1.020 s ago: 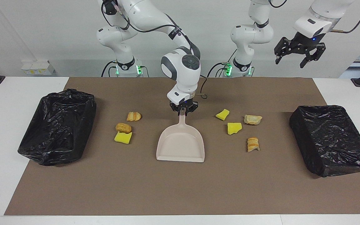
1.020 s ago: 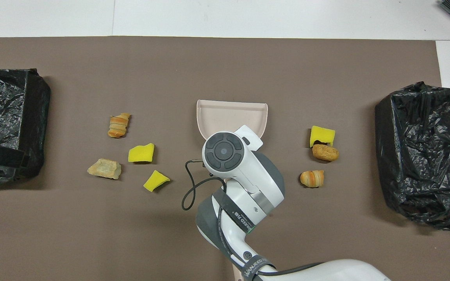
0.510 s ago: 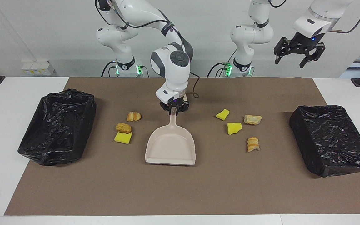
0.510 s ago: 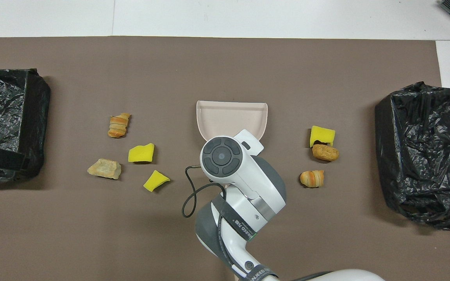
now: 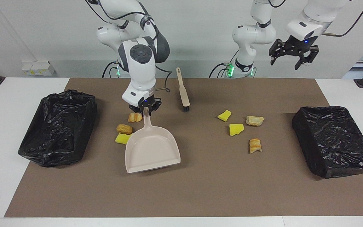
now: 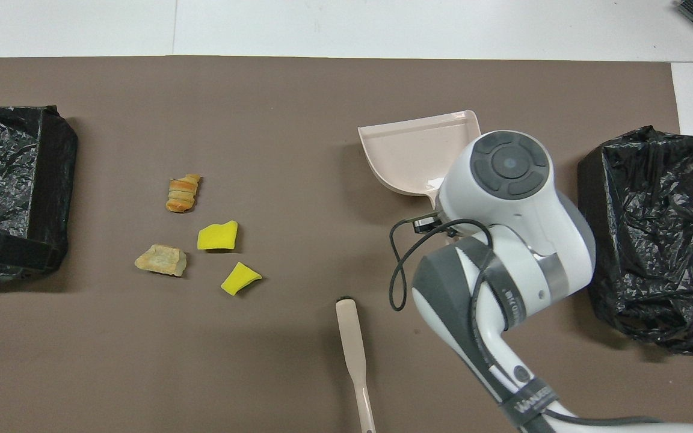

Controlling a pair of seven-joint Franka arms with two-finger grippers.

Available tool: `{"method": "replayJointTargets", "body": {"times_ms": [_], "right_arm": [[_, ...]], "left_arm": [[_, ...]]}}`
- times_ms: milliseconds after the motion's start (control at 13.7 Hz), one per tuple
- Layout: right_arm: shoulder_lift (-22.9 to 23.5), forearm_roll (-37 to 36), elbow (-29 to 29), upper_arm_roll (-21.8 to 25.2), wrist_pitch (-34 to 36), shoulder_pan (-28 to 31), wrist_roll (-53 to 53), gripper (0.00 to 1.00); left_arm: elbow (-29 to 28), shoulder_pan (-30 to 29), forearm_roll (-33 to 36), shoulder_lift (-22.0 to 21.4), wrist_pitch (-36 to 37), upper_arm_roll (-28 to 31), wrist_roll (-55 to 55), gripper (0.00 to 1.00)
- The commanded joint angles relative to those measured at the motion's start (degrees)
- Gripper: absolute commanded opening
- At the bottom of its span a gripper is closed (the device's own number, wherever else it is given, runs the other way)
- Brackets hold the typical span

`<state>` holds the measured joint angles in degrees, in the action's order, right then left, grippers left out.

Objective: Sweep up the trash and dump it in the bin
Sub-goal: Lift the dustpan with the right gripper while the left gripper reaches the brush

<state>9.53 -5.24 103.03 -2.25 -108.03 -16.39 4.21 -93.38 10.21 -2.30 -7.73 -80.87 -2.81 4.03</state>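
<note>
1. The right gripper (image 5: 145,109) is clamped on the handle of the beige dustpan (image 5: 151,149), which hangs tilted, its mouth pointing away from the robots.
2. The pan sits just beside a cluster of three scraps at the right arm's end: a bread roll (image 5: 134,117), a brown pastry piece (image 5: 124,129) and a yellow sponge chunk (image 5: 122,138) partly hidden by the pan's wall. Whether the pan touches them cannot be told.
3. A brush (image 5: 183,90) lies on the brown mat (image 5: 200,189), nearer the robots than the pan, untouched.
4. The other four scraps, among them two sponge chunks (image 5: 224,115) (image 5: 236,129), lie toward the left arm's end.
5. A black-lined bin (image 5: 58,121) stands at the right arm's end, another (image 5: 334,140) at the left arm's end.
6. The left gripper (image 5: 293,53) waits high in the air with its fingers spread wide.
7. To do this step well, the pan's lip should probably lie flat on the mat, mouth turned toward the cluster, before any sweeping.
</note>
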Motion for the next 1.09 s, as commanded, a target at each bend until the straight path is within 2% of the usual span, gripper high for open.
{"method": "replayJointTargets", "body": {"times_ms": [0,146,364,583,874,1020], "right_arm": [[-0.6,-0.9,-0.1,-0.8,0.5,5.3,-13.3,0.0],[-0.3,-0.9,-0.1,-0.8,0.5,8.7,-22.3,0.0],[0.0,-0.8,-0.1,-0.8,0.5,12.0,-32.8,0.0],[0.0,-0.8,0.0,-0.8,1.3,13.8,-44.6,0.0],[-0.7,-1.4,-0.1,-0.7,2.9,14.5,-54.7,0.0],[-0.8,-4.0,-0.2,-0.9,2.9,14.4,-61.3,0.0]], "left_arm": [[-13.9,9.5,-0.5,-6.1,-8.2,0.2,-12.2,1.0],[-20.9,16.7,-0.7,-8.3,-12.8,0.1,-20.7,1.0],[-28.3,26.0,-4.0,-8.5,-20.2,0.2,-30.5,1.0],[-32.6,34.1,-4.2,-8.2,-25.8,0.1,-41.5,1.0],[-36.8,44.9,-4.2,-2.4,-37.0,0.2,-57.3,1.0],[-38.4,48.8,-4.2,0.5,-42.9,0.2,-61.3,1.0]]}}
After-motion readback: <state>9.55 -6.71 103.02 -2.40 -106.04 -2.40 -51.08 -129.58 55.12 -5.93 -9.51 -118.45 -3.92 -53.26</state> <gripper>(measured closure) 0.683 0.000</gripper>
